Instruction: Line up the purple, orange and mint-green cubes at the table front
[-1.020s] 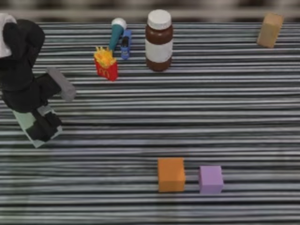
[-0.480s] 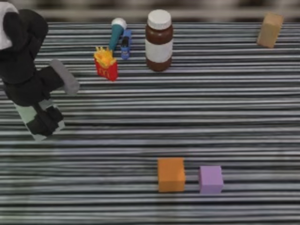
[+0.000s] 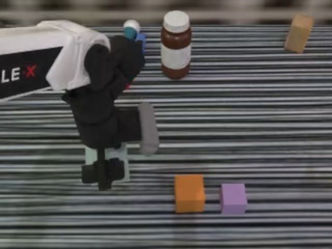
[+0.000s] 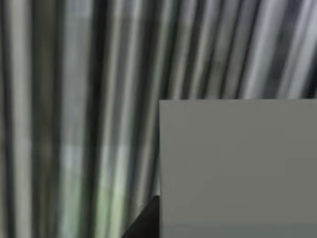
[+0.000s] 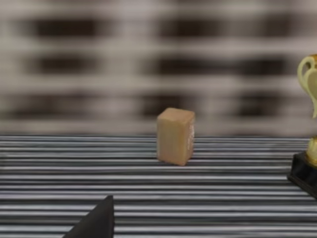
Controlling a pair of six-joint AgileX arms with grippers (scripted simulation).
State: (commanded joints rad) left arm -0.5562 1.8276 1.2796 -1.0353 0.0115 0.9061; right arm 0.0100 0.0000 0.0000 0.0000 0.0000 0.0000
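My left gripper (image 3: 102, 174) hangs over the front left-centre of the striped table (image 3: 259, 129), shut on the mint-green cube (image 3: 120, 152). The arm covers most of the cube from above. In the left wrist view its pale face (image 4: 237, 168) fills the lower right of the frame, with one dark finger (image 4: 146, 223) against its side. The orange cube (image 3: 189, 193) sits at the table front, right of the held cube. The purple cube (image 3: 233, 198) stands just right of the orange one, with a small gap between them. My right arm is outside the top view.
A brown jar with a white lid (image 3: 176, 44) stands at the back centre, with a teal and white object (image 3: 130, 28) beside it. The tall tan block (image 3: 299, 32) (image 5: 175, 136) is at the back right. A gold trophy (image 5: 309, 124) stands beside it.
My left arm has swung from the table's far left toward the centre front, carrying the mint-green cube with it. It now covers the red fries box. The orange and purple cubes have not moved.
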